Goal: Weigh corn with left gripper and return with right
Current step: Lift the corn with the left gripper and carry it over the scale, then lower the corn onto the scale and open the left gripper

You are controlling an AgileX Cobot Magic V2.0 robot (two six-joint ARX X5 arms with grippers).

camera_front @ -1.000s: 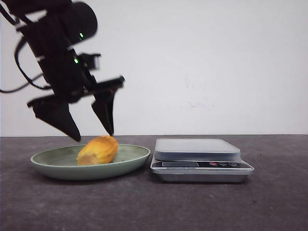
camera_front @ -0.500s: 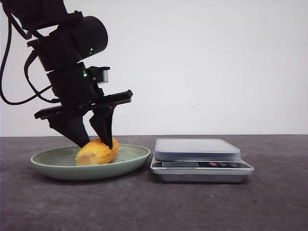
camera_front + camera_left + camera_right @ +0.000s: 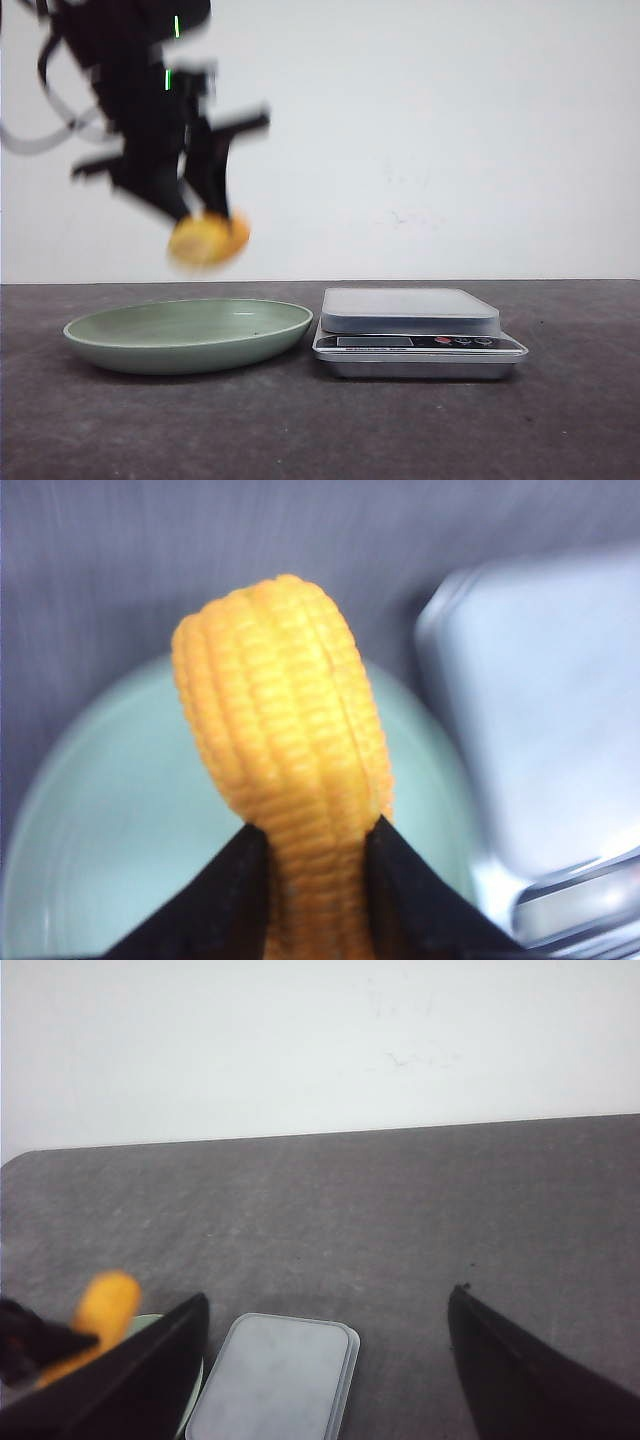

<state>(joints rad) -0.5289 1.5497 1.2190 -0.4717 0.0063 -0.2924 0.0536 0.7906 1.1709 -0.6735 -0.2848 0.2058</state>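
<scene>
Left gripper [image 3: 200, 215] with its jaws pinching the corn [image 3: 208, 240], the cob held in the air above the green plate [image 3: 120, 335] and clear of it. Kitchen scale [image 3: 410, 310] on the dark counter [image 3: 320, 430], just beside the plate, its platform bare. Right gripper [image 3: 325, 1310], seen only in its wrist view, with jaws spread wide over the scale and holding nothing.

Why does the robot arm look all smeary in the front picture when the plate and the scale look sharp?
Front view: the left tool and the corn it grips are smeared by motion blur, while the plate and scale are crisp. Left wrist view: the corn is fairly sharp and the background soft. Right wrist view: the table is clear.
</scene>
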